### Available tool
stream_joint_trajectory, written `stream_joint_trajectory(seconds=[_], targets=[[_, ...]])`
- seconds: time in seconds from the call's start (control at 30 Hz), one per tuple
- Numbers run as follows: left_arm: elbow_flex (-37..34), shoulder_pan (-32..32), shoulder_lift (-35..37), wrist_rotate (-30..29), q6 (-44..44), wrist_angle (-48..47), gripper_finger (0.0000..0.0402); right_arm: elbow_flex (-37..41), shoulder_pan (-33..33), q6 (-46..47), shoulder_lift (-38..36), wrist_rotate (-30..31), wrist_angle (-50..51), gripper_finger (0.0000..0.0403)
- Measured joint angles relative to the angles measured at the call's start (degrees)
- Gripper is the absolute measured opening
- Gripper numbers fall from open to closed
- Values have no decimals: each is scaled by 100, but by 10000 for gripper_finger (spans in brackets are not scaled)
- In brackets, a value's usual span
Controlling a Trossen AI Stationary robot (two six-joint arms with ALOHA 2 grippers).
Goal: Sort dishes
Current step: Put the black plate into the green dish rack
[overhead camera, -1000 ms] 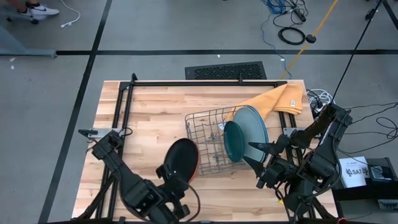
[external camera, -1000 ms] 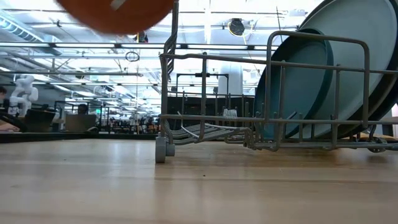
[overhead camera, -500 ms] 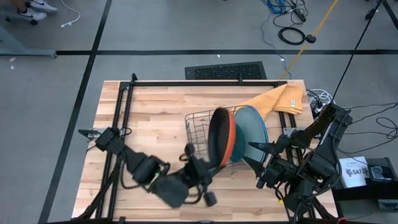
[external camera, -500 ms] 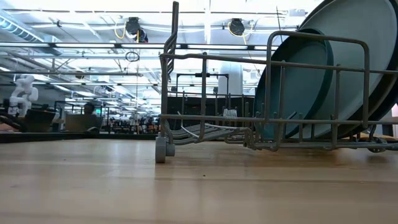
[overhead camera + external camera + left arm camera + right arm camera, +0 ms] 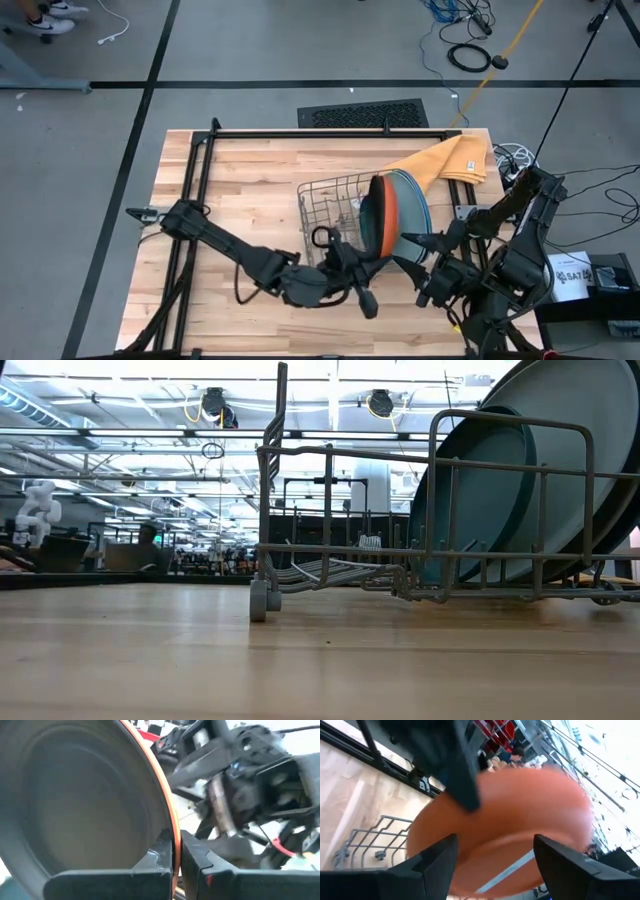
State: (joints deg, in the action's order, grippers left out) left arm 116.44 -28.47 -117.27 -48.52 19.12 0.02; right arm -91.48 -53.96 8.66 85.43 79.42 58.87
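Two arms over wooden table [image 5: 240, 180]. Left gripper [image 5: 366, 268] clamped on rim of orange-red plate [image 5: 387, 215], held upright on edge above wire dish rack [image 5: 330, 215] near table's right edge. In left wrist view, fingers [image 5: 161, 851] pinch plate rim. Dark teal plate [image 5: 478, 500] and larger pale blue plate [image 5: 575, 460] stand upright in rack's right end. Right gripper [image 5: 415, 250] waits near plates at rack's right end, jaws apart, holding nothing. Yellow-orange cloth [image 5: 450, 160] lies at back right corner, behind rack.
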Motion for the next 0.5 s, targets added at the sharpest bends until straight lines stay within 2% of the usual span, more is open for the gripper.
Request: stream_joint_trajectory(seconds=[0.07, 0.23, 0.4, 0.5], targets=[[-481, -7, 0, -241, 327, 413, 6, 0, -85, -37, 0, 0, 3, 253], [-1479, -2, 76, -727, 1530, 544, 6, 0, -282, -89, 0, 157, 7, 253], [-1946, -4, 155, -874, 2356, 617, 6, 0, -358, -123, 0, 166, 7, 253], [-2091, -4, 153, -868, 2407, 608, 6, 0, -354, -124, -2, 170, 7, 253]])
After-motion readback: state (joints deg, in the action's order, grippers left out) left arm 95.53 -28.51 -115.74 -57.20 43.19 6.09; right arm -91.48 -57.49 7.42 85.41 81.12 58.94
